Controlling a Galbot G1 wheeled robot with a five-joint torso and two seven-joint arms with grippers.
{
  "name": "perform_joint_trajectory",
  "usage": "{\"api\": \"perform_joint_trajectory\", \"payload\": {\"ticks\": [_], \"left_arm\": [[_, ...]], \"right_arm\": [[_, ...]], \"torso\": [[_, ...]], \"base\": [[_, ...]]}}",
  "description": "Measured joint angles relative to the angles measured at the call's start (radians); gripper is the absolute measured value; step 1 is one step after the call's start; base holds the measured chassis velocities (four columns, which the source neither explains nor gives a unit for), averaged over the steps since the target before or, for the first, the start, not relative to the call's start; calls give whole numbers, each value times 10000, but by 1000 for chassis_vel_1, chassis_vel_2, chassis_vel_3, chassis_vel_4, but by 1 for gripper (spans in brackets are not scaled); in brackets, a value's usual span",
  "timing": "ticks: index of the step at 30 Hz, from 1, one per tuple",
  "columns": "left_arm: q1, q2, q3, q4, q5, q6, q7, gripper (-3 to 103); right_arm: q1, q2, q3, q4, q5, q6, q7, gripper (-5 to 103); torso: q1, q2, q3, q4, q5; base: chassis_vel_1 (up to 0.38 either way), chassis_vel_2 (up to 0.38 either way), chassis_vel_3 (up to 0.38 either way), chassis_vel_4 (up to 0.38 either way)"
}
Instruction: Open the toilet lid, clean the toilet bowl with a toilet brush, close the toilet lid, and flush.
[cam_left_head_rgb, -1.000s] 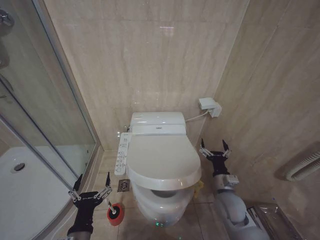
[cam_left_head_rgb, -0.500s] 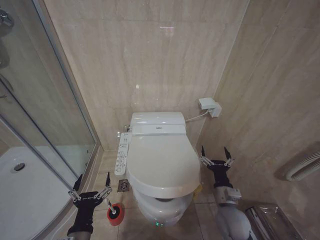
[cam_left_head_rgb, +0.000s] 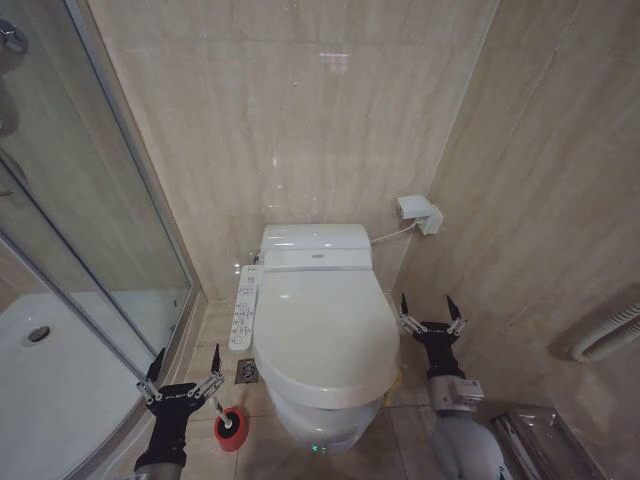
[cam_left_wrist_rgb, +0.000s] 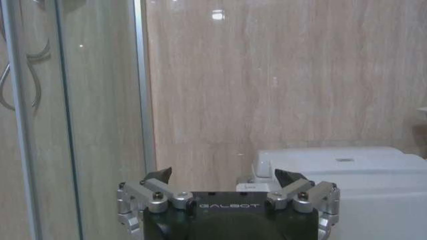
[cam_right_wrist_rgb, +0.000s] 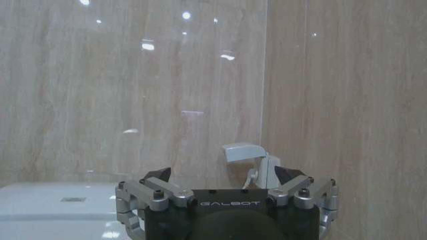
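Your right gripper stands with its fingers spread and nothing between them, just beside the toilet lid, level with the lid's front half. The lid is glossy white, oval and is nearly down, still sinking shut, covering the toilet bowl, whose white ceramic front shows beneath its rim. Your left gripper is likewise spread wide and empty, on the lid's other side and nearer you. Just beside it on the floor, the toilet brush sits in its red holder. A control panel runs along the lid's edge. Beyond it you have the glass shower door; beige tiled walls surround you.
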Motion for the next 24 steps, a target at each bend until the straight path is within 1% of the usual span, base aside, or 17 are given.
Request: {"api": "perform_joint_trajectory", "payload": {"ticks": [18,24], "left_arm": [[0,0,0,0,0,0,0,100],[0,0,0,0,0,0,0,100]], "right_arm": [[15,-58,26,98,173,-52,-94,100],[18,-108,52,238,389,-63,-105,100]], "torso": [[0,0,0,0,0],[0,0,0,0,0]], "base": [[0,0,0,0],[0,0,0,0]]}}
